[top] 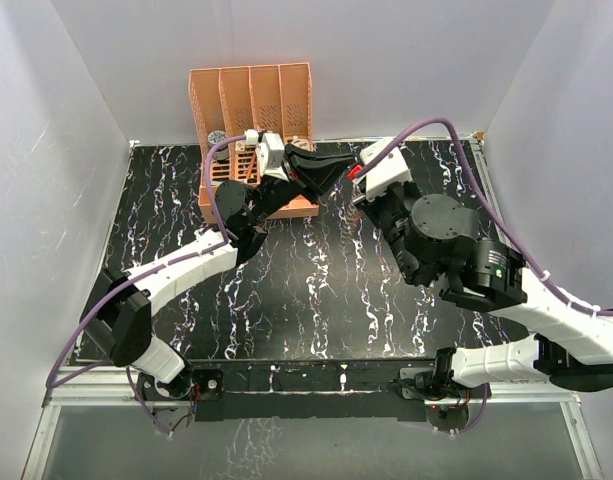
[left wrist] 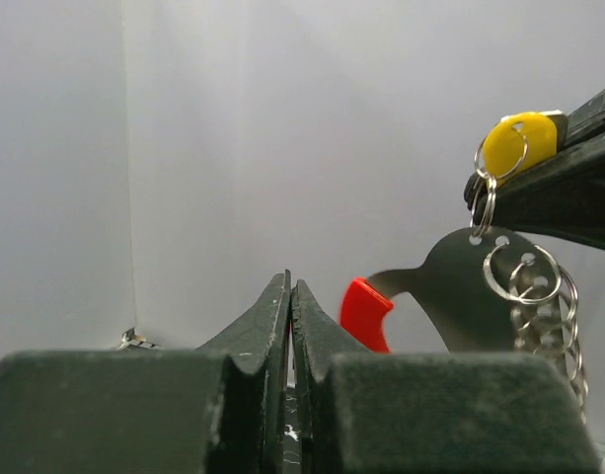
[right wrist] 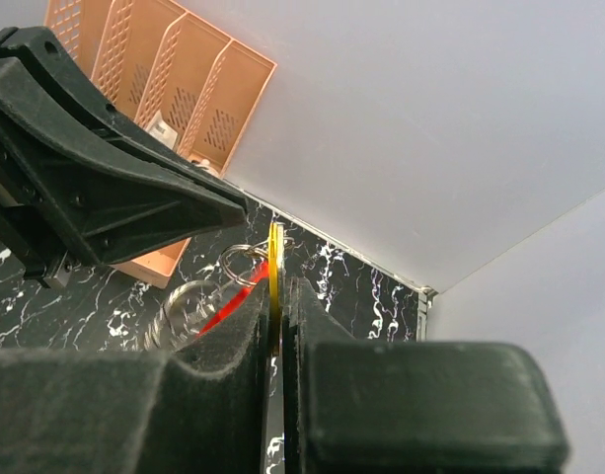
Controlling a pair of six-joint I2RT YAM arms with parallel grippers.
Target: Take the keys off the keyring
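Overhead and wrist views of two arms meeting above the black marbled bench [top: 316,290], just right of the orange rack [top: 251,95].

The rack stands against the back wall. It has four upright slotted compartments with a low tray in front. A grey round item [top: 216,137] and a few pale pieces sit in it, too small to identify, and the left arm hides part of the tray.

The right gripper [right wrist: 279,291] has its fingers pinching the yellow key [left wrist: 519,143] edge-on, holding it in the air. The thin wire keyring [left wrist: 483,205] hangs from the key. Below it hangs the oval tag [left wrist: 470,286], which appears dark against the light and has a red end [left wrist: 366,314]. A chain of larger linked rings [left wrist: 539,296] dangles beside the tag.

The left gripper [left wrist: 290,286] has its fingers nearly closed, and whether they hold something thin cannot be told. In the right wrist view its tip lies just above the keyring, and whether it touches cannot be told.
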